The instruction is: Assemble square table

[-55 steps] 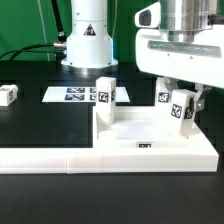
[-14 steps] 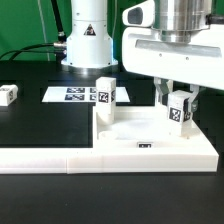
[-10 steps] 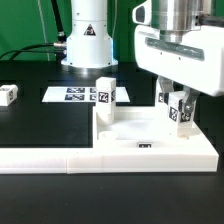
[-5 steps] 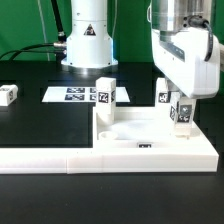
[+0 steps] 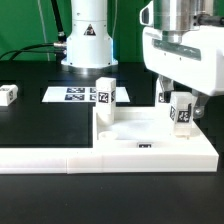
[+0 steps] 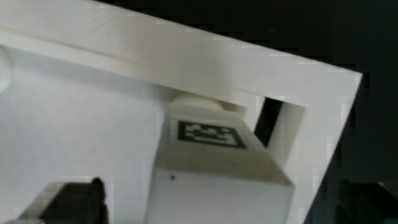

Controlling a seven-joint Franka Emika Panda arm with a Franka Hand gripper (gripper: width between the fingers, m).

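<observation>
As gripper (image 5: 180,107) straddles leg (image 5: 182,122), jaws apart, black-and-white tag (image 6: 214,133)

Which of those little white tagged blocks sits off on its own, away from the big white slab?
The leg at the exterior view's far left, alone on the black table; the others stand on the tabletop.

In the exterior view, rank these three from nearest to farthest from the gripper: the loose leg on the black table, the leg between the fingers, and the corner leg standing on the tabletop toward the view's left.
1. Leg between the fingers: inside the gripper, on the view's right.
2. Corner leg: on the tabletop, mid-picture.
3. Loose leg: on the black table, far left edge.
</observation>
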